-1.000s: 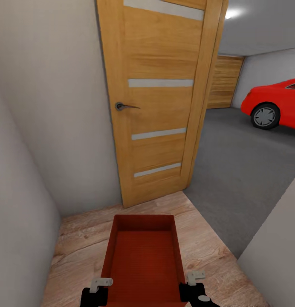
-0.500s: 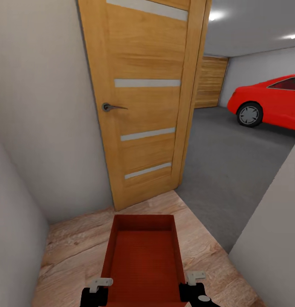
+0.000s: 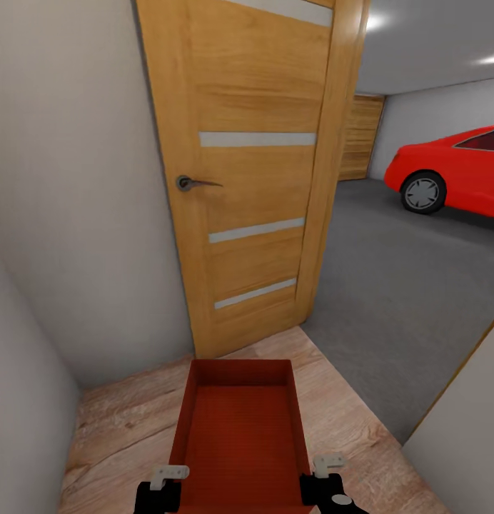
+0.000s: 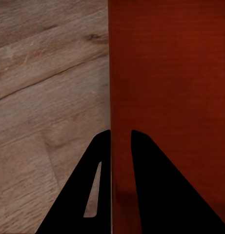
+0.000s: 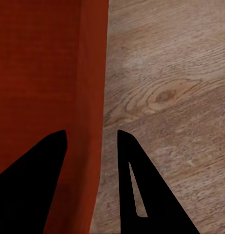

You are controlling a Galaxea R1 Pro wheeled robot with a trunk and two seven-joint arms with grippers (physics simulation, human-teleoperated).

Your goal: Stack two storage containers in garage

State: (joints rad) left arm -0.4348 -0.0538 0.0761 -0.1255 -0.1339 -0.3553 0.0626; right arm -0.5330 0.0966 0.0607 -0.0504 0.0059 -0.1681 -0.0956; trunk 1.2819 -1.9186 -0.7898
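One red-orange open-top storage container (image 3: pixel 240 428) is held low in front of me over light wood planks (image 3: pixel 125 428), its inside bare. My left gripper (image 3: pixel 161 482) is shut on its left wall near the close end, and the left wrist view has the black fingers (image 4: pixel 88 195) straddling that thin wall (image 4: pixel 171 73). On the opposite side, my right gripper (image 3: pixel 325 472) is shut on the right wall (image 5: pixel 92 73). The garage floor (image 3: pixel 404 285), dark grey concrete, begins just past the doorway ahead to the right.
An open wooden door (image 3: pixel 254 178) with a lever handle stands ahead on the left. White walls close in at the left (image 3: pixel 68 214) and near right (image 3: pixel 468 442). In the garage, a red car (image 3: pixel 454 175) is parked at the right and a plank door (image 3: pixel 361 139) is at the back.
The whole view has shifted: the door and the garage opening now sit slightly further right than half a second ago and look closer. The container and both grippers keep their place in the picture.
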